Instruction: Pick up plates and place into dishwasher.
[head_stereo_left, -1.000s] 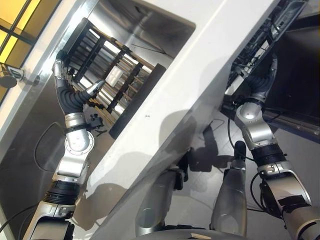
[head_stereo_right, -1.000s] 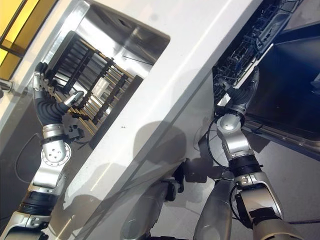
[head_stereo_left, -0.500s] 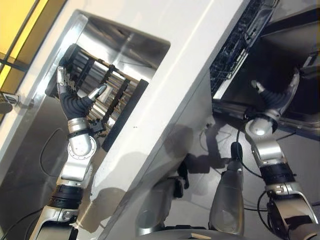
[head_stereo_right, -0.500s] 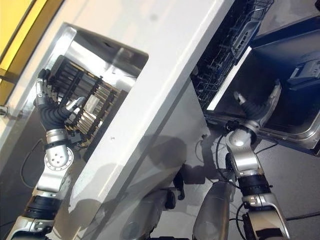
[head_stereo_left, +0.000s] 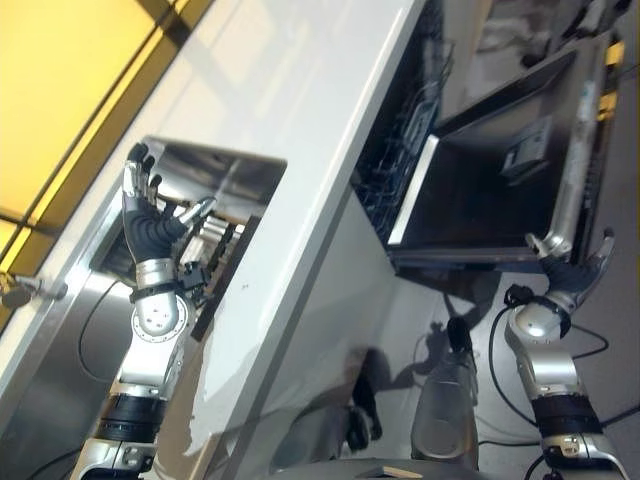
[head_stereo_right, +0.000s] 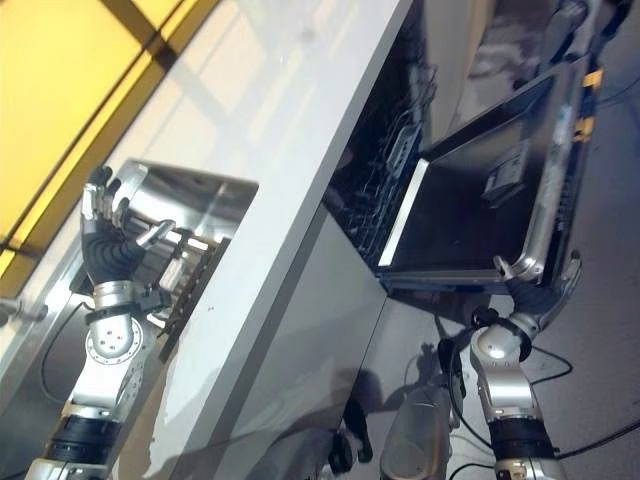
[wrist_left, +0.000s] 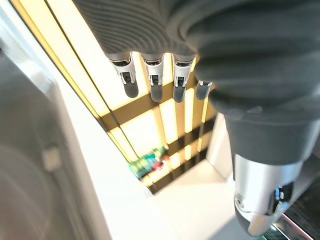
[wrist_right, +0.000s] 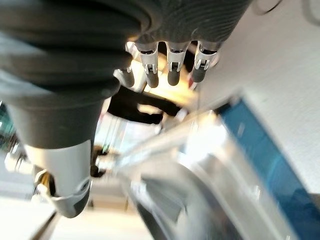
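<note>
Long white countertop (head_stereo_left: 300, 150), smooth and a little glossy. Brushed shiny steel sink (head_stereo_left: 245, 170). Dark wire dishwasher rack (head_stereo_left: 405, 140), thin metal. Open dishwasher door (head_stereo_left: 480, 190), dark matt inside, with bright steel edge.

Kitchen — long white countertop (head_stereo_left: 300, 150) with inset stainless sink (head_stereo_left: 215, 175), dark slatted drying rack (head_stereo_left: 222, 262) inside it. Built-in dishwasher (head_stereo_left: 480, 190) under counter, door dropped open, wire rack (head_stereo_left: 405, 140) showing. Yellow-lit window (head_stereo_left: 70, 90) behind sink.
</note>
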